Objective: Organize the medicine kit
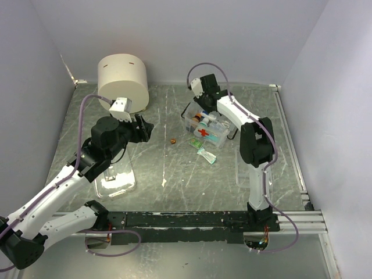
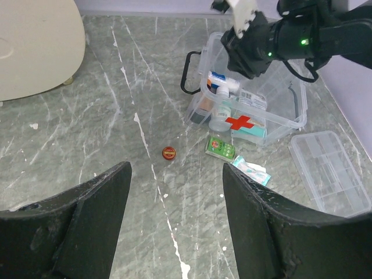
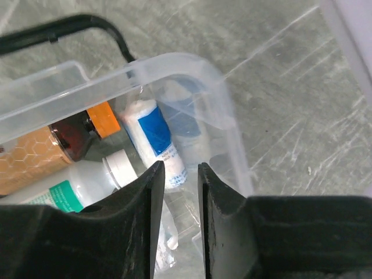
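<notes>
Right wrist view puts the right gripper (image 3: 181, 170) inside the medicine kit (image 3: 174, 61), a small clear plastic rectangular box with a black handle. Its jaws stand a narrow slit apart above a white roll with a blue label (image 3: 152, 136); they do not pinch it. The kit's curved wall stands just beside the fingers, so a careless lift could hook the rim and drag or tip the light box.

The kit sits right of centre, nearer the far edge than the near one. Off its near side lie a green packet (image 2: 220, 146) and a white-and-teal sachet (image 2: 251, 170), with a small red round cap (image 2: 169, 153) toward mid-counter; a low sweep would scatter them.

The left gripper (image 2: 177, 171) hangs empty, jaws wide apart, near the big cream cylinder (image 1: 122, 78) in the far left corner. A clear plastic tray (image 1: 114, 177) lies under the left arm toward the near left corner and could get shoved. Mid-counter offers the most room; the right arm crowds the right edge.
</notes>
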